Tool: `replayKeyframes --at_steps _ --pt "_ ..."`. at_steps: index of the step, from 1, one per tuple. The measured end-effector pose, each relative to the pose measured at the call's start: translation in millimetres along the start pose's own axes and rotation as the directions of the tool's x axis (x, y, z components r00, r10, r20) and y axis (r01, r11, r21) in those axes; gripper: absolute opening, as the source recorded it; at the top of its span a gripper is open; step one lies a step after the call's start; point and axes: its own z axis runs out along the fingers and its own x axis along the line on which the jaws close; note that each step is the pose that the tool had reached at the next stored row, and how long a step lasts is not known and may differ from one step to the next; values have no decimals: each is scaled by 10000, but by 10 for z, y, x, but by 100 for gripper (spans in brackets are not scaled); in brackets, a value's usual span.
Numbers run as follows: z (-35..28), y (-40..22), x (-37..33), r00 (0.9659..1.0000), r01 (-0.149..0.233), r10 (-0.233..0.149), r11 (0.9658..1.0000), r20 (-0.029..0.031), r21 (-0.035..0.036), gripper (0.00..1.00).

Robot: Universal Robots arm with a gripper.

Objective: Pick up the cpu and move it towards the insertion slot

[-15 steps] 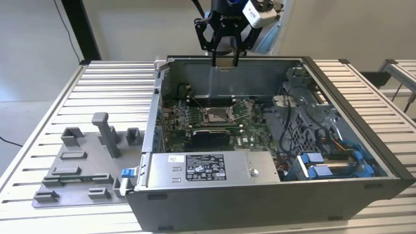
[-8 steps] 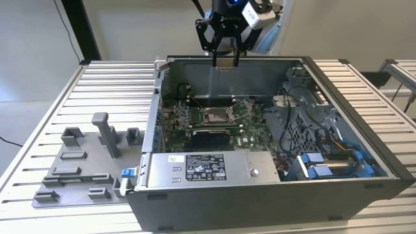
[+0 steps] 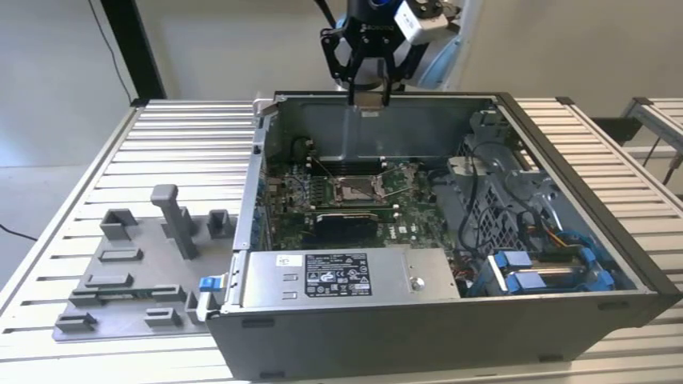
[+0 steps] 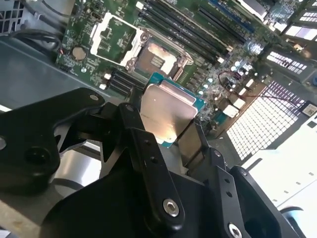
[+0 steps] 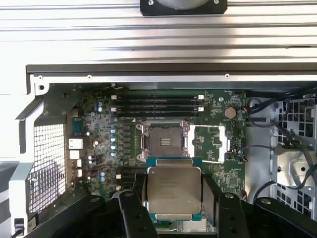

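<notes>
We see the gripper's (image 5: pixel 174 198) black fingers (image 5: pixel 134 213) cover the two sides of the cpu (image 5: pixel 174 191) in the first wrist view. In the exterior view the arm (image 3: pixel 373 24) is cut off by the top edge, and the insertion slot (image 3: pixel 356 189) is too small to show much.

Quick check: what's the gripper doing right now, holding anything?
Gripper: jaws shut on the cpu, held above the open case, short of the insertion slot.
</notes>
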Motion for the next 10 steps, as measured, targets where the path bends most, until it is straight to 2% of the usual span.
replayKeyframes --at_steps 4,10 --pt "1 47 2 10000 -51 51 10000 0 1 0" --pt "2 58 2 10000 -64 64 10000 2 1 0"
